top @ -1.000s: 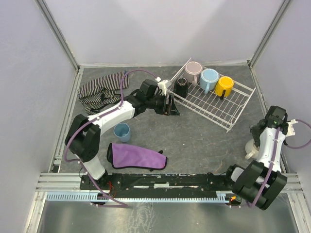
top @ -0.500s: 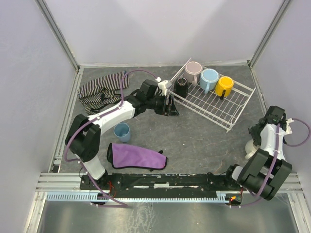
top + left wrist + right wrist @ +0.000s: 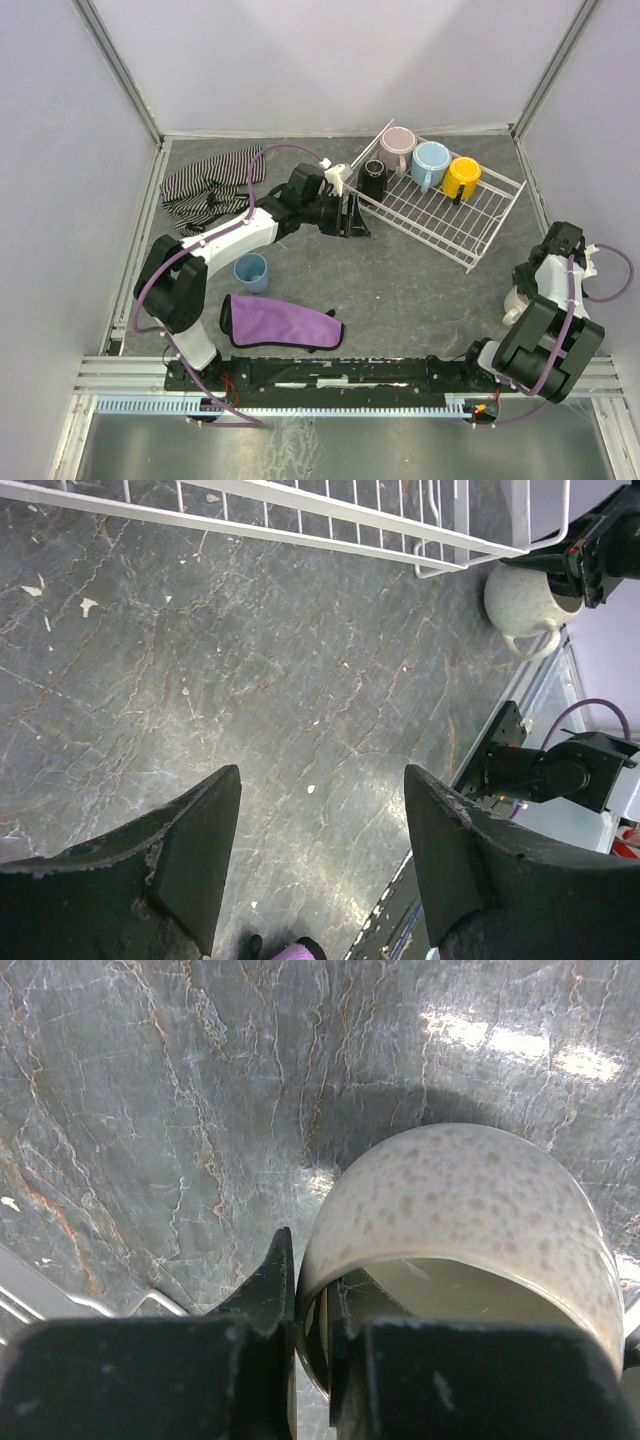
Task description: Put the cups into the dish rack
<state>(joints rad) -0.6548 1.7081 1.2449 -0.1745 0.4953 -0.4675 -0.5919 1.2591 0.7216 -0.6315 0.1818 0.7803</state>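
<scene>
The white wire dish rack (image 3: 455, 222) stands at the back right, holding the black (image 3: 374, 178), pink (image 3: 398, 142), light blue (image 3: 431, 160) and yellow (image 3: 462, 177) cups. A dusty-blue cup (image 3: 250, 271) stands on the table left of centre. At the right edge is a speckled cream mug (image 3: 460, 1205) (image 3: 515, 301) (image 3: 518, 596). My right gripper (image 3: 312, 1300) (image 3: 530, 277) is shut on its rim, one finger inside and one outside. My left gripper (image 3: 320, 780) (image 3: 352, 216) hangs open and empty above the bare table beside the rack's near-left corner.
A purple cloth (image 3: 280, 322) lies at the front left and a striped cloth (image 3: 205, 185) at the back left. Metal frame rails run along the table's sides and front. A rack wire (image 3: 150, 1305) shows just left of my right fingers.
My right gripper has closed on the cream mug's rim, and the right wrist has moved slightly down. The left arm has not moved.
</scene>
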